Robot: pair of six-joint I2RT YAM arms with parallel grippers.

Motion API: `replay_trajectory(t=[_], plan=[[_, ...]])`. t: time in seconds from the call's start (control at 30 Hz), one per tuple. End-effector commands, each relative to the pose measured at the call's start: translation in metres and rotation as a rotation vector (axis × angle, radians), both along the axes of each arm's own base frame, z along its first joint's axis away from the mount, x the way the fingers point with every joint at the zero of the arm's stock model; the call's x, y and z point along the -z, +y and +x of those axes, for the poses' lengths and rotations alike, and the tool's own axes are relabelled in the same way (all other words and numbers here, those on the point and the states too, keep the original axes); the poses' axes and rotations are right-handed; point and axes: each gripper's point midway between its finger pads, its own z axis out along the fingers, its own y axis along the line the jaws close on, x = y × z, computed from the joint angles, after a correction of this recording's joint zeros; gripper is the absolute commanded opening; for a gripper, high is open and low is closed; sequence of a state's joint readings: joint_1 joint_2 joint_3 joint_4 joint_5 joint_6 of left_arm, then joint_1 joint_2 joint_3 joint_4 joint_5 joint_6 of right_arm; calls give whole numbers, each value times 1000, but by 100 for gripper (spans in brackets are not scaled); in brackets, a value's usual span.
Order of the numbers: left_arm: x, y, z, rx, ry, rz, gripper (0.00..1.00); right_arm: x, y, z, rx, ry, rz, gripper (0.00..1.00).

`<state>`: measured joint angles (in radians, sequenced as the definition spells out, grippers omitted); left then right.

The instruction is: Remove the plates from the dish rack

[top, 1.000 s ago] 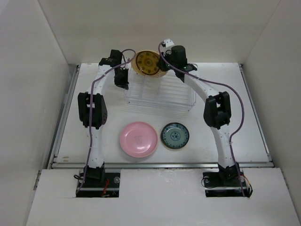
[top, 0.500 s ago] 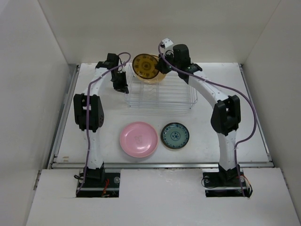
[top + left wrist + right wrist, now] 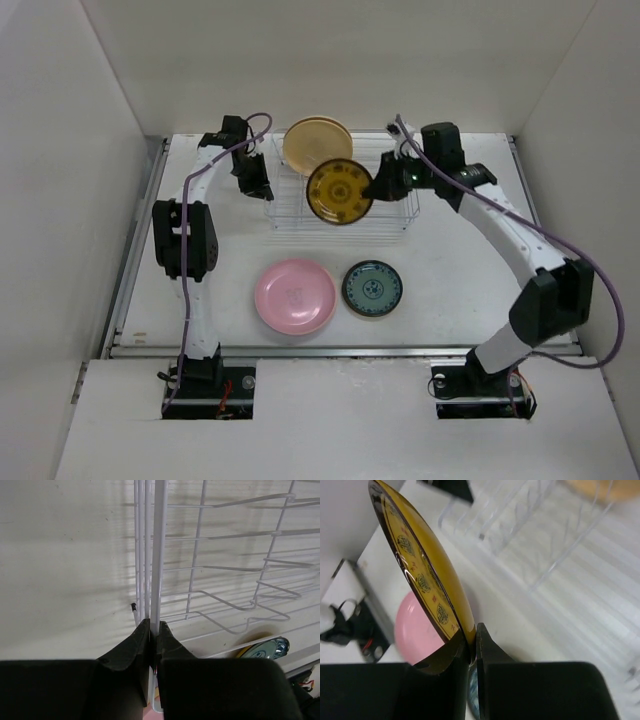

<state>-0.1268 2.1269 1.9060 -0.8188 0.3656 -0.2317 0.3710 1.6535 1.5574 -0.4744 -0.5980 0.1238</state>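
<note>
- Right gripper (image 3: pixel 472 635): fingers clamped on rim of amber patterned plate (image 3: pixel 340 190); plate at frame centre, overlapping dish rack (image 3: pixel 392 207) near edge
- Left gripper (image 3: pixel 152 627): pinched tight on rack side wire
- Tan plate (image 3: pixel 317 143): in rack, upper centre
- Pink plate (image 3: pixel 295 296), teal plate (image 3: pixel 372 289): flat on table (image 3: pixel 480 270), lower centre

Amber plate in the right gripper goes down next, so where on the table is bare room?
The widest bare table lies right of the teal plate, bordered by the right arm. A narrower strip sits between the pink plate and the left arm. The front centre is crowded by those two plates, with the dish rack behind.
</note>
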Motion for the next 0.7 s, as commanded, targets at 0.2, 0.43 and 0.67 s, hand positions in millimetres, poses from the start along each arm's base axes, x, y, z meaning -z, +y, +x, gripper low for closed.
replay_trajectory(t=[0.2, 0.43, 0.67], plan=[[-9, 21, -25, -47, 83, 17, 0, 120, -53, -167, 114, 631, -90, 0], [-7, 24, -22, -20, 81, 42, 0, 153, -71, -189, 218, 705, -136, 0], [-7, 21, -26, 10, 85, 49, 0, 188, -85, -172, 318, 719, -255, 15]])
